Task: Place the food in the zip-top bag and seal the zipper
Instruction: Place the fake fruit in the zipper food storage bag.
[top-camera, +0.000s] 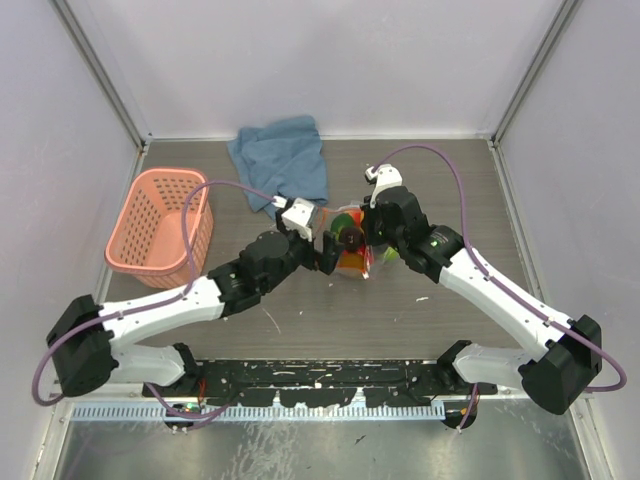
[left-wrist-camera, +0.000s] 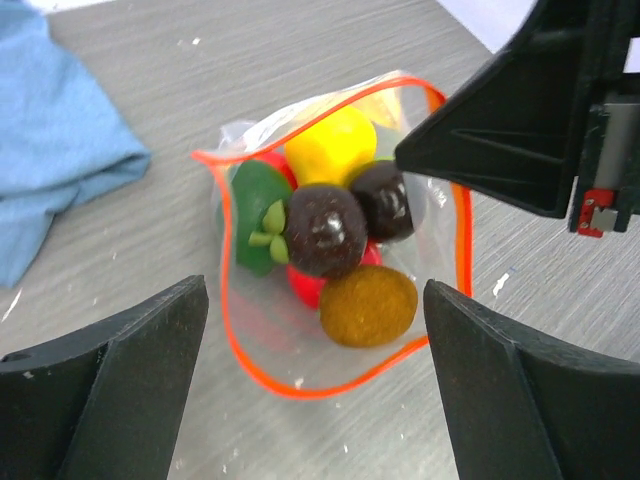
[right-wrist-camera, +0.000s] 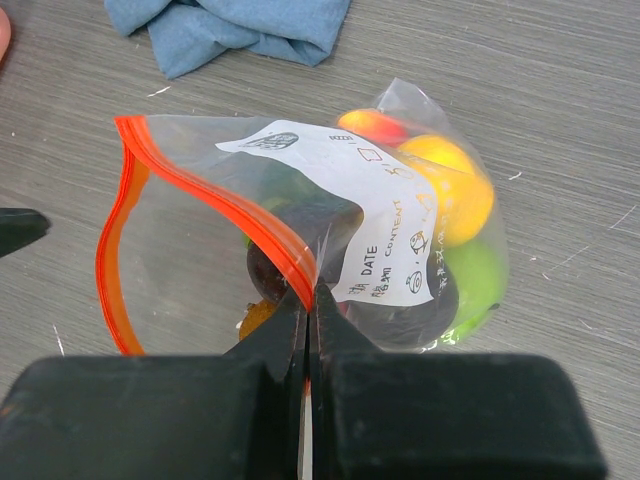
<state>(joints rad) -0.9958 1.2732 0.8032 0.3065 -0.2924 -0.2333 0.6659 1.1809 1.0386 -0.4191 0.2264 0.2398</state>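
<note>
Pinching the zipper (right-wrist-camera: 210, 195) of the zip-top bag (right-wrist-camera: 190, 270), the right gripper (right-wrist-camera: 308, 300) has its fingers pressed together on the red-orange strip, with no gap showing between them. Overhead, it grips the bag's 3 o'clock edge. The left gripper (left-wrist-camera: 312, 300) is spread wide. Its two black fingers (left-wrist-camera: 120, 370) stand to either side of the bag mouth, on the bag's 9 o'clock side overhead. Whether they touch the plastic cannot be told.

The zipper is unsealed: in the left wrist view it forms an open loop around the mouth. The bag is held up over the grey wood-grain table (top-camera: 330, 320), near its centre, between the two grippers.

Toy fruits (right-wrist-camera: 460, 195) sit inside the bag. In the left wrist view:
- a dark brown fruit (left-wrist-camera: 325, 230) is in the middle
- a second dark fruit (left-wrist-camera: 382, 200) is just beside it at 2 o'clock
- a green fruit (left-wrist-camera: 255, 215) touches it at 9 o'clock
- a yellow fruit (left-wrist-camera: 330, 145) is at 12 o'clock
- a red fruit (left-wrist-camera: 305, 285) is partly hidden beneath
- a brownish-orange fruit (left-wrist-camera: 368, 305) is at 5 o'clock, nearest the mouth

A white printed label (right-wrist-camera: 370, 215) on the bag faces the right wrist camera.

Farther back, a crumpled blue cloth (top-camera: 283, 160) lies at 11 o'clock from the bag, near it but apart. A pink lattice basket (top-camera: 150, 270) stands well apart at 9 o'clock, by the table's left edge.
</note>
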